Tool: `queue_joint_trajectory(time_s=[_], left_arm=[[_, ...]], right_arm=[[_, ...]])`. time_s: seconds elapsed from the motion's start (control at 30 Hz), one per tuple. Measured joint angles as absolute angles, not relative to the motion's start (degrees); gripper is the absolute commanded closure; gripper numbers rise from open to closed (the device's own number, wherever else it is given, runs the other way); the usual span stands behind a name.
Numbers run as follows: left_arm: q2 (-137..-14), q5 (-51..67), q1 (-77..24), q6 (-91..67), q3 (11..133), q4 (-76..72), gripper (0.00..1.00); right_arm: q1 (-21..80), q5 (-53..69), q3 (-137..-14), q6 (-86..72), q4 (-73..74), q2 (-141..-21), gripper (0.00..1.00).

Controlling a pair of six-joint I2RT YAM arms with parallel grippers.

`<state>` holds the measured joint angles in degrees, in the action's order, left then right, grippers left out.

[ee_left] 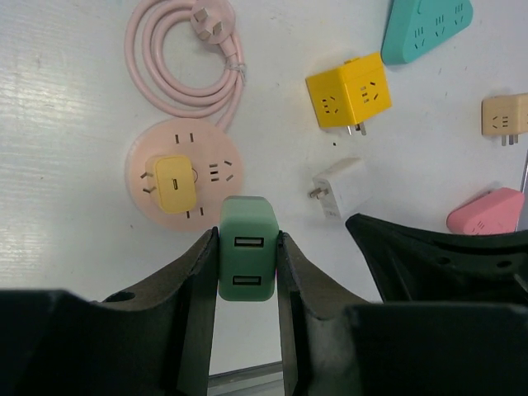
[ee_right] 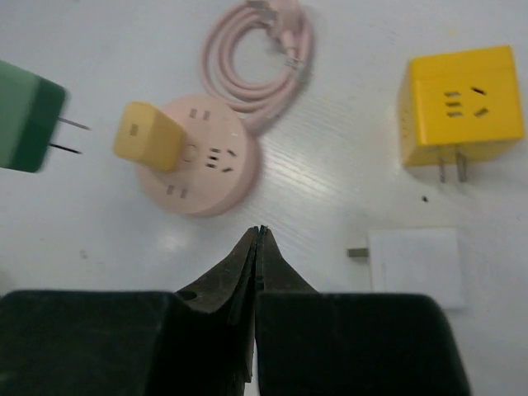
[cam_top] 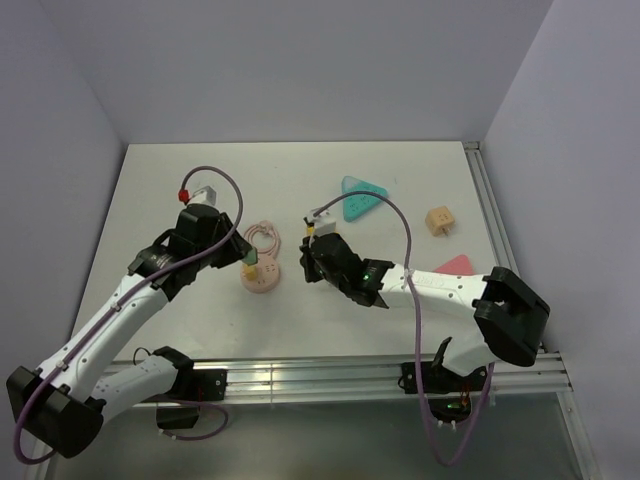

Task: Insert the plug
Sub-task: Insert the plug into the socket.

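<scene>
Green plastic fills the gap between the two black fingers (ee_left: pixel 198 272) of the left gripper (ee_left: pixel 246 237). This is the plug (ee_left: pixel 247 256), pinched on both flat sides, with two slot-shaped ports on the face turned to the wrist camera. From the right wrist, the plug (ee_right: pixel 29 115) hangs clear of the table (cam_top: pixel 330 170), and two thin metal prongs stick out towards a round pink socket base (ee_right: pixel 206 186) without touching it. None of the prongs are in a socket.

The socket base (ee_left: pixel 216 142) lies flat on the white table. A small orange-yellow square piece (ee_left: pixel 175 183) is seated on its top, left of centre, and several socket holes around it are bare. A pink cable (ee_left: pixel 186 70) lies coiled just beyond the base, its own plug end resting at the top of the coil.

The right gripper (ee_right: pixel 258 235) is pressed fully together, fingertip to fingertip, with nothing between them. It hovers over the table near the base. A yellow cube (ee_right: pixel 460 103) with prongs on its lower side lies to that side, and a plain white block (ee_right: pixel 412 264) sits just below the cube.

Further off, seen from the left wrist, lie a teal triangular socket block (ee_left: pixel 425 29), a tan cube (ee_left: pixel 505 115) and a pink rounded piece (ee_left: pixel 487 213), all well apart from the base.
</scene>
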<state>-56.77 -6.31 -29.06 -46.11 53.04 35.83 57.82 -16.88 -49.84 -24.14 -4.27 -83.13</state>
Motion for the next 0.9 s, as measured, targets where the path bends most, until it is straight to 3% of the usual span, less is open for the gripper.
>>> queue_joint_trajectory(time_s=[0.23,0.9], left_arm=[[-62.65,-5.39,-29.06,-46.19,53.06,34.17,1.00],[-76.31,-8.21,-31.18,-49.34,56.53,32.45,1.00]], right_arm=[[52.90,-16.84,-43.57,-24.40,-7.22,-82.87,1.00],[51.72,-16.12,-42.72,-25.45,-11.42,-82.87,1.00]])
